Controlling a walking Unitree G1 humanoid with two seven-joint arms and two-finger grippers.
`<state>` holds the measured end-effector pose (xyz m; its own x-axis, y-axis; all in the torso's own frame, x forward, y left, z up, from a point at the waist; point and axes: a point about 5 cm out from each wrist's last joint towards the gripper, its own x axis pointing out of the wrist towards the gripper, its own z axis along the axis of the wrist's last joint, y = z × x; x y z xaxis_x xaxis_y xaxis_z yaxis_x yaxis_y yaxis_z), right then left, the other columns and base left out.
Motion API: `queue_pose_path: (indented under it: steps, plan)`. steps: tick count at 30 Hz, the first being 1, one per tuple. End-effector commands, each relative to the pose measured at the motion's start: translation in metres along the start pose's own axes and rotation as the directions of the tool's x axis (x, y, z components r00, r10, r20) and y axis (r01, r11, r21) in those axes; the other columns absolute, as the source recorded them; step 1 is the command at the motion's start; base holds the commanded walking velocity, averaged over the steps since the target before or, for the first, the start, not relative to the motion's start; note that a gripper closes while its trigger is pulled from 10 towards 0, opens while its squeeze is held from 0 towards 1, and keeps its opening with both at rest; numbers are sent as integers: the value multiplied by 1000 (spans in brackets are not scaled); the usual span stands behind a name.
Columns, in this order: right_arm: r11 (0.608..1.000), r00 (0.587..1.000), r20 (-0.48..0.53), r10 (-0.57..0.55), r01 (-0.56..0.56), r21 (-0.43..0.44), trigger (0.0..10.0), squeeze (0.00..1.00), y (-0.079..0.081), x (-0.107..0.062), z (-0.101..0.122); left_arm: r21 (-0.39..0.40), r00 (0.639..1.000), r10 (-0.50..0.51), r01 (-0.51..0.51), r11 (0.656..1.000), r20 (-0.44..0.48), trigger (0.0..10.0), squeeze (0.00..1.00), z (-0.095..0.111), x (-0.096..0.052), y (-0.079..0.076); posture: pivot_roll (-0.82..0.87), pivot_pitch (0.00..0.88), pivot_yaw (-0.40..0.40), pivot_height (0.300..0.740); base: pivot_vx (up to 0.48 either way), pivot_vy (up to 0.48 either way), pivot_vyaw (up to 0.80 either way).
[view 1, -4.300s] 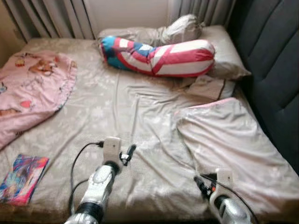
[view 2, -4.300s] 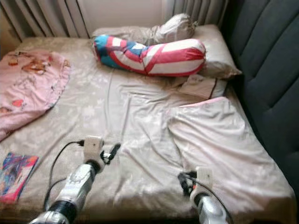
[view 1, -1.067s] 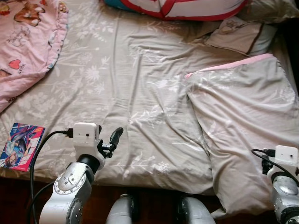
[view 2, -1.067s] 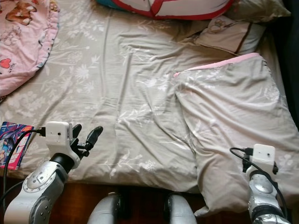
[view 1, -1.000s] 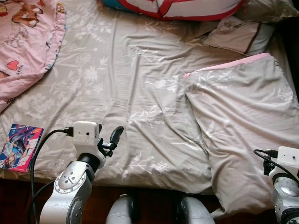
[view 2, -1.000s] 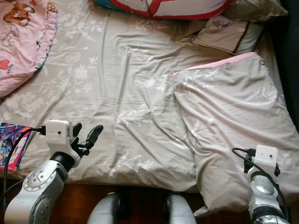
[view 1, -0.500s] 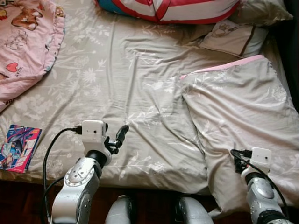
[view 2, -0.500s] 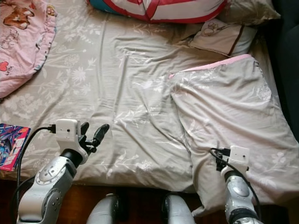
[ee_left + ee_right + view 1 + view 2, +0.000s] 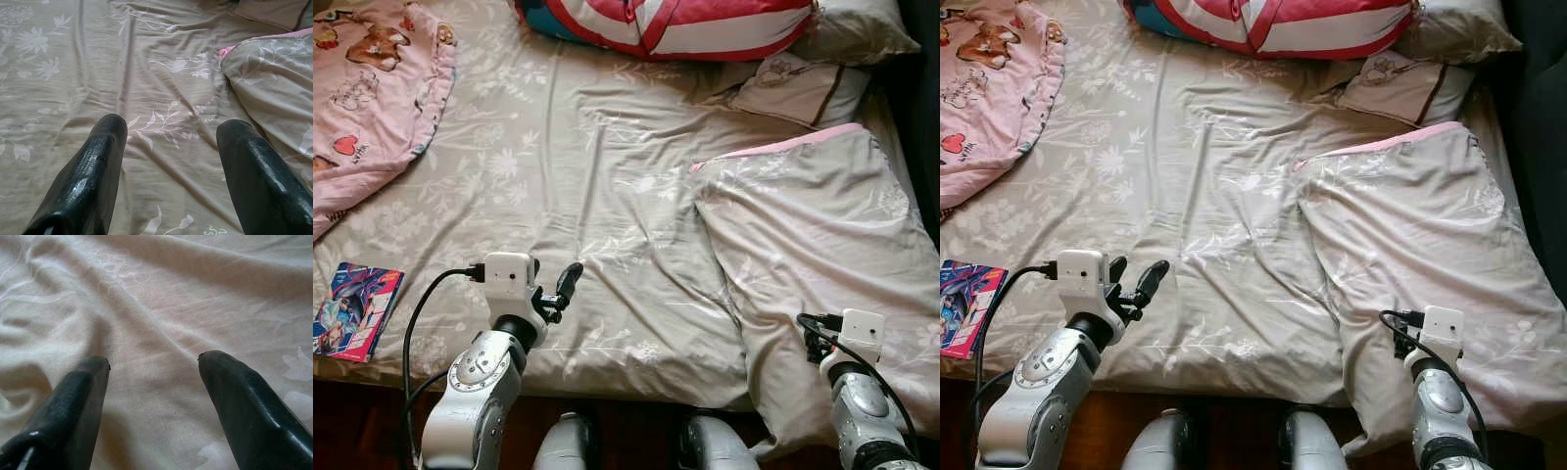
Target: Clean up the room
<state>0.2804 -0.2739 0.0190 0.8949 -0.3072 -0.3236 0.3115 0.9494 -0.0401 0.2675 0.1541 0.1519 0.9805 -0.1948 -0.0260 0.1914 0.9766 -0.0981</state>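
Over bed's near edge, our right end effector (image 9: 152, 363) spread above grey floral duvet (image 9: 813, 245), probably pre-grasp; left end effector (image 9: 168, 128) spread, empty.

head eyes look down at bed (image 9: 607, 196); wrist cameras skim its sheet.

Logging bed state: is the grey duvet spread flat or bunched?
Mostly flat: the duvet covers only the bed's right side, pink lining showing at its top edge.

Striped bolster pillow (image 9: 705, 24) cut off by top edge at 12 o'clock. Pink blanket (image 9: 362, 98) cropped at 10 o'clock, left edge. Book (image 9: 964, 304) clipped at left edge, 8 o'clock; cover print too small to read. Duvet (image 9: 822, 274) hangs past the bed's near edge at 5 o'clock, end cropped.
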Motion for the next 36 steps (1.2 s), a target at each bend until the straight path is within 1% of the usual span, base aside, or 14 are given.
queue_pose_path:
  steps: [1,5,6,7,8,9,18,22,26,29,31,33,34,36]
  plan:
    - [1000,999,-42,-11,12,5,10000,0,-5,-7,-14,2,999,21,-21,1000,-28,10000,0,-8,-4,5,77,322,32,740,0,0,0]
    - [1000,999,-42,-11,12,5,10000,0,-5,-7,-14,2,999,21,-21,1000,-28,10000,0,-8,-4,5,77,322,32,740,0,0,0]
    - [999,1000,-19,14,-14,30,10000,0,1,-7,-13,1,999,20,-20,1000,-26,10000,0,-12,-1,6,73,304,30,740,0,0,0]
    - [991,993,39,112,-115,75,10000,0,32,-7,-9,-2,996,59,-59,998,-72,10000,0,-40,20,17,-41,0,-3,740,0,0,0]
    - [965,970,104,221,-233,123,10000,0,68,-10,-4,11,988,95,-94,996,-124,10000,0,-70,38,26,-39,0,-1,740,0,0,0]
    - [958,964,113,241,-255,129,10000,0,74,-11,-3,22,987,98,-96,995,-129,10000,0,-74,40,27,-37,0,-1,740,0,0,0]
    - [953,962,82,260,-269,137,10000,0,81,-15,-11,63,992,92,-87,994,-92,10000,0,-64,42,30,-26,0,7,740,0,0,0]
    - [950,961,81,266,-275,148,10000,0,82,-15,-12,73,988,104,-96,993,-117,10000,0,-83,45,39,-29,0,8,740,0,0,0]
    - [946,953,-6,302,-299,125,10000,0,84,-19,-26,66,952,178,-167,984,-247,10000,0,-116,30,54,-41,0,6,740,0,0,0]
    - [948,949,-74,307,-298,111,10000,0,81,-23,-39,81,905,231,-217,973,-356,10000,0,-139,13,64,-35,0,-7,740,0,0,0]
    - [948,948,-86,307,-298,109,10000,0,80,-24,-40,82,894,242,-228,970,-377,10000,0,-143,9,66,-35,0,-9,740,0,0,0]
    - [933,916,-176,360,-352,74,10000,0,84,-31,-56,76,835,280,-278,958,-475,10000,0,-164,-9,71,-45,0,-16,740,0,0,0]
    - [933,916,-176,360,-352,74,10000,0,84,-31,-56,76,835,280,-278,958,-475,10000,0,-164,-9,71,-45,0,-16,740,0,0,0]
    - [907,876,-258,408,-421,4,10000,0,90,-38,-68,75,797,292,-299,951,-529,10000,0,-177,-20,69,-46,0,-21,740,0,0,0]
